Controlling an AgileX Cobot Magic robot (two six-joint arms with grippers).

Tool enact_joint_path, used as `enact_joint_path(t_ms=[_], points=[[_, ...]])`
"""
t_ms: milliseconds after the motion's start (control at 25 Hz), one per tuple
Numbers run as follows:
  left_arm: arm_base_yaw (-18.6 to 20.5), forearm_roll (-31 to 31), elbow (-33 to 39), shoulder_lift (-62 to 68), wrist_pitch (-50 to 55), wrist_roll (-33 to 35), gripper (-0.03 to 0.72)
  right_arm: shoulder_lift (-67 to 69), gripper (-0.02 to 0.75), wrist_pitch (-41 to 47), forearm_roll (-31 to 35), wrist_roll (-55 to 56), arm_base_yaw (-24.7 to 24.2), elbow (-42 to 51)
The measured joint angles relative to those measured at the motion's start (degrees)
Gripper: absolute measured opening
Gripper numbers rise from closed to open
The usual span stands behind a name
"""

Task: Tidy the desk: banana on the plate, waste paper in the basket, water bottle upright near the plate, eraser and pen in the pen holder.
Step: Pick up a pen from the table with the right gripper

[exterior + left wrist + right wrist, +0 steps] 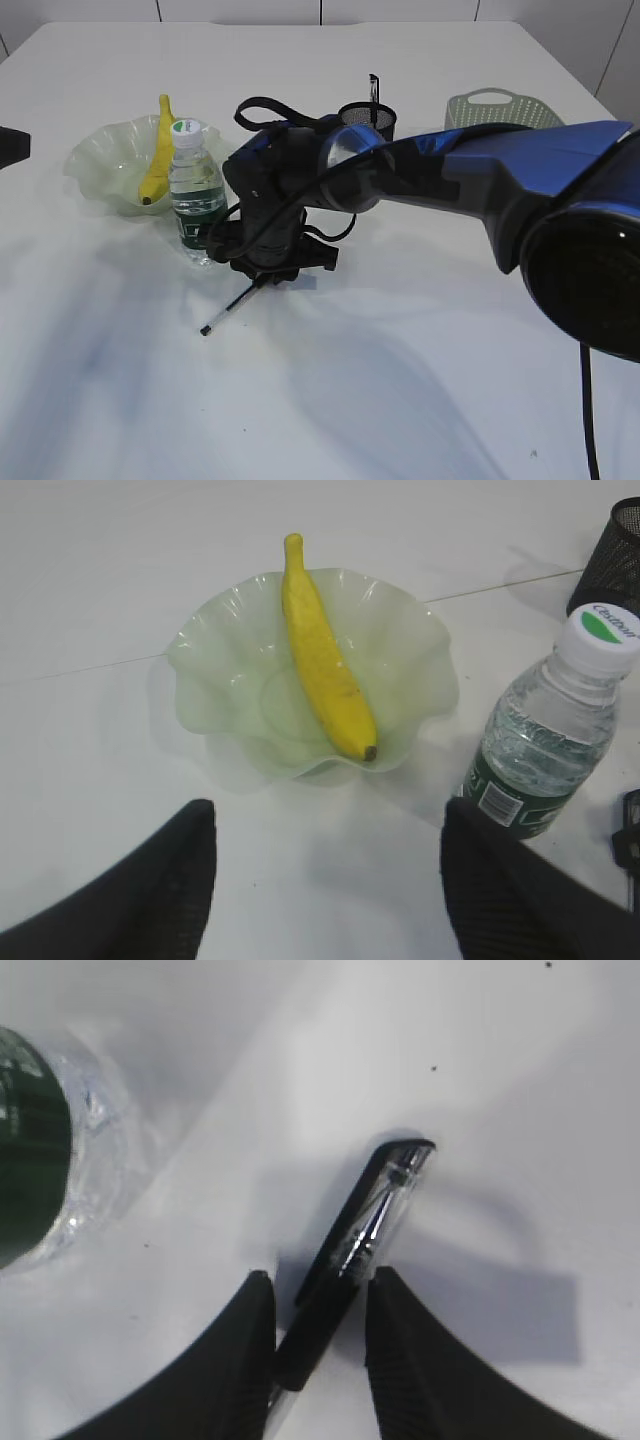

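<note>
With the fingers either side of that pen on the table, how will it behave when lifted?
The pen looks stiff and light, so it should lift without bending. Its smooth round barrel may slip or roll. Gripped near one end by the right fingers, it will probably tilt.

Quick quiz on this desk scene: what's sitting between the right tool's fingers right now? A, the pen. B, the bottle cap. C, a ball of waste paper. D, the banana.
A: the right wrist view shows the pen lying on the table between the right tool's two fingers, while the banana rests in the plate and the bottle stands upright beside it.
</note>
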Motion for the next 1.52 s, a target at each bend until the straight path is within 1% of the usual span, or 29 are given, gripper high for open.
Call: enact_joint_path(t_ms=[120,600,880,1160,1520], points=[[0.00,0.00,0.00,0.00,0.00,0.00,0.496,0.00,0.241,1.45,0.16,0.02,0.00,-0.13],[0.00,0.00,0.00,0.00,0.00,0.00,0.496,-0.21,0.241,6.38,5.64,-0.16,0.00,-0.64],[0.00,0.00,0.00,0.00,0.00,0.00,0.496,-0.56,0.241,12.94,5.49,-0.34,0.00,-1.03],[0.00,-0.12,0.00,0.00,0.00,0.00,0.496,-0.22,0.241,20.54,4.53,-0.43,-1.26,-5.39],[0.00,-0.68,0.00,0.00,0.00,0.00,0.496,-0.09,0.241,22.21,5.18,-0.32,-1.90,-6.27]])
